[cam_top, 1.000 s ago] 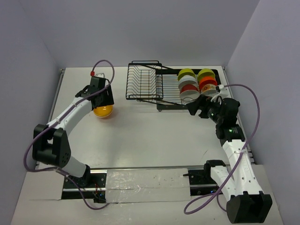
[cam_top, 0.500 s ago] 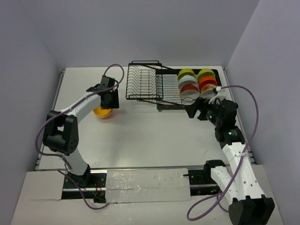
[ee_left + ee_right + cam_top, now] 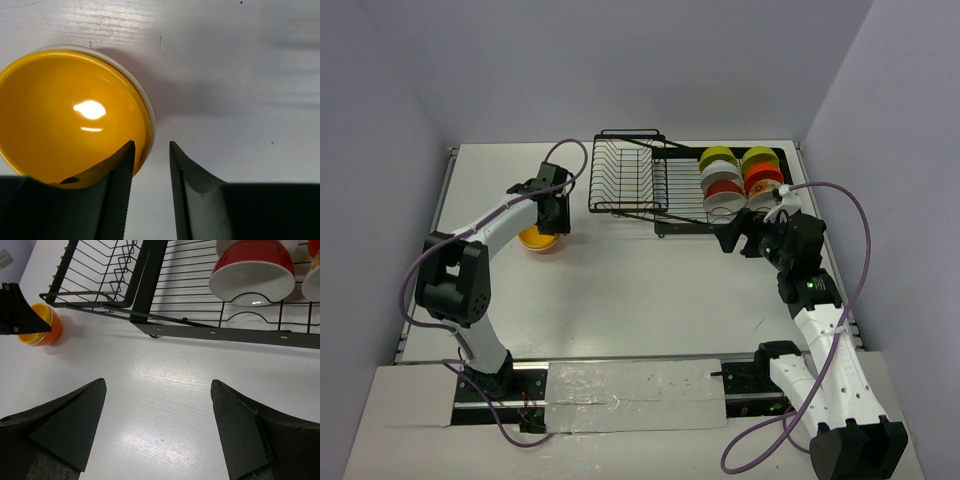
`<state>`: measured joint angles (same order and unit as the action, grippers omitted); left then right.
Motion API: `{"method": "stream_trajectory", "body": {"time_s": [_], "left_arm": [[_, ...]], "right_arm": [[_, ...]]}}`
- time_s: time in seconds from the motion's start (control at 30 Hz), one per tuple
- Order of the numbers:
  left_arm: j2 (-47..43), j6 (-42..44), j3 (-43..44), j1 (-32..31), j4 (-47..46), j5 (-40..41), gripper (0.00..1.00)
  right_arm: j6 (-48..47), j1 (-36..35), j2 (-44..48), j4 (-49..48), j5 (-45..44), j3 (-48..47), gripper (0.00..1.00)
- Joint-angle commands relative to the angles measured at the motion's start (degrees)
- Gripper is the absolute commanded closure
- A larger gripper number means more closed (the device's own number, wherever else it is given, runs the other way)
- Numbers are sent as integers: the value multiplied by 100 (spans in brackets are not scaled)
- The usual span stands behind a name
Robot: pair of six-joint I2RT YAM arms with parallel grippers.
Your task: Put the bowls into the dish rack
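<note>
A yellow-orange bowl (image 3: 534, 240) sits upright on the table left of the black wire dish rack (image 3: 630, 180). In the left wrist view the bowl (image 3: 65, 110) is glossy orange inside with a yellow-orange rim. My left gripper (image 3: 151, 145) is open with a narrow gap. One finger is over the bowl's inside, the other is outside its right rim; in the top view the gripper (image 3: 558, 222) is at the bowl's right edge. Several bowls (image 3: 722, 185) stand in the rack's right part. My right gripper (image 3: 157, 385) is wide open and empty, in front of the rack (image 3: 150, 270).
A red bowl (image 3: 252, 270) stands on edge in the rack just ahead of my right gripper (image 3: 735, 238). The rack's taller ribbed section (image 3: 620, 175) holds nothing. Walls close the table on the left, back and right.
My left gripper has shifted right and down from above the bowl to its right rim, and the left arm's elbow has swung in. The right arm has barely moved.
</note>
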<state>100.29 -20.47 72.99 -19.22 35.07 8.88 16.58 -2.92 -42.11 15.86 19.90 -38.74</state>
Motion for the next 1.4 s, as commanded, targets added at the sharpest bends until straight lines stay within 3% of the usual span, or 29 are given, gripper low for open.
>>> {"method": "stream_trajectory", "body": {"time_s": [0.0, 0.47, 0.93, 1.2, 1.37], "left_arm": [[52, 69, 198, -20, 53, 96, 62], [17, 69, 286, -20, 184, 61, 100], [-554, 69, 725, -20, 667, 34, 100], [-1090, 148, 1963, -20, 1186, 17, 100], [-1301, 79, 2799, -20, 608, -947, 100]], "right_arm": [[-111, -60, 124, -21, -109, -99, 7], [-199, -104, 343, 67, -355, -46, 7], [-243, -183, 308, 67, -399, -81, 7], [-287, -192, 396, 102, -478, -72, 7], [-278, -192, 405, 119, -426, -125, 7]]}}
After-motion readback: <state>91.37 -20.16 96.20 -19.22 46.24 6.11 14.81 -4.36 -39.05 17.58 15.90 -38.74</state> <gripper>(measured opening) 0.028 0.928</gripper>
